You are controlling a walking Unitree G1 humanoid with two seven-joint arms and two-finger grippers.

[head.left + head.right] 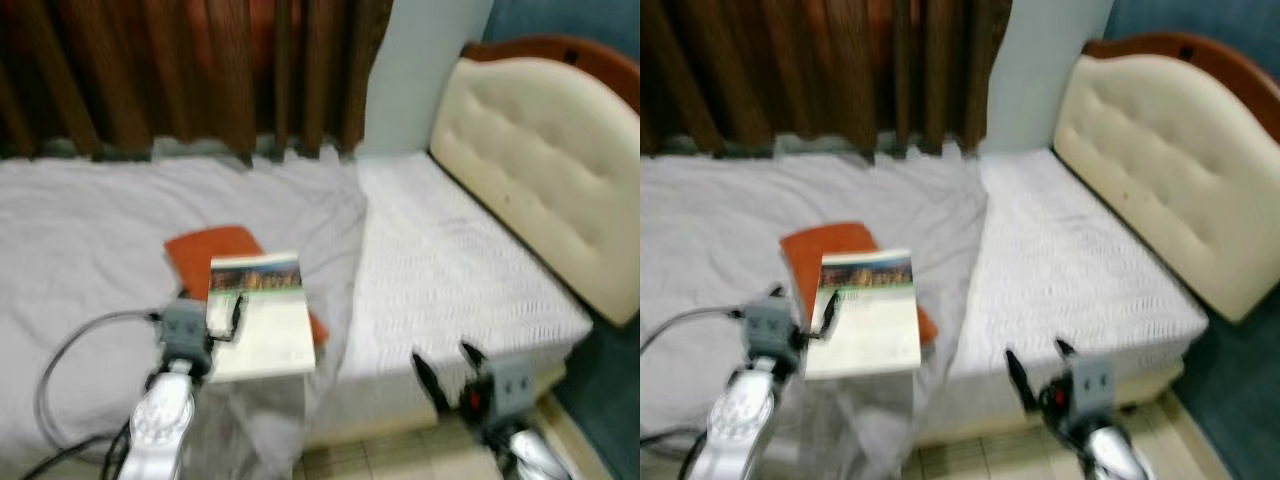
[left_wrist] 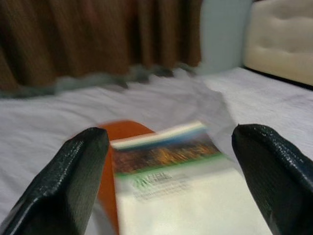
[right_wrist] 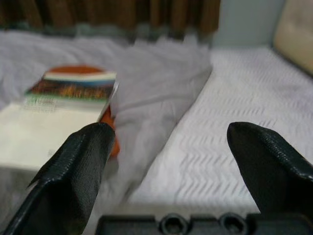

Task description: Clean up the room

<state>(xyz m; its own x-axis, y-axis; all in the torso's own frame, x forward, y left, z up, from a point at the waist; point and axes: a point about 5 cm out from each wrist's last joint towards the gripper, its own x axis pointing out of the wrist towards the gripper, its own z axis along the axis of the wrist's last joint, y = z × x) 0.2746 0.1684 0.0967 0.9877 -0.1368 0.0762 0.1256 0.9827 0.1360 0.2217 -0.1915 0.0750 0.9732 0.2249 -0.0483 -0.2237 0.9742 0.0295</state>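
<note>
Both pincers gape open: the left pincer [image 1: 225, 318] over the booklet [image 1: 258, 315], the right pincer [image 1: 447, 369] beside the bed [image 1: 450, 270].

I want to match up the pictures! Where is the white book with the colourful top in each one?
Left eye view: white book lower middle, on the orange book.
Right eye view: lower left of middle.
Left wrist view: bottom middle, between the left gripper's fingers.
Right wrist view: left edge.
Shared landmark: the orange book beneath it.
</note>
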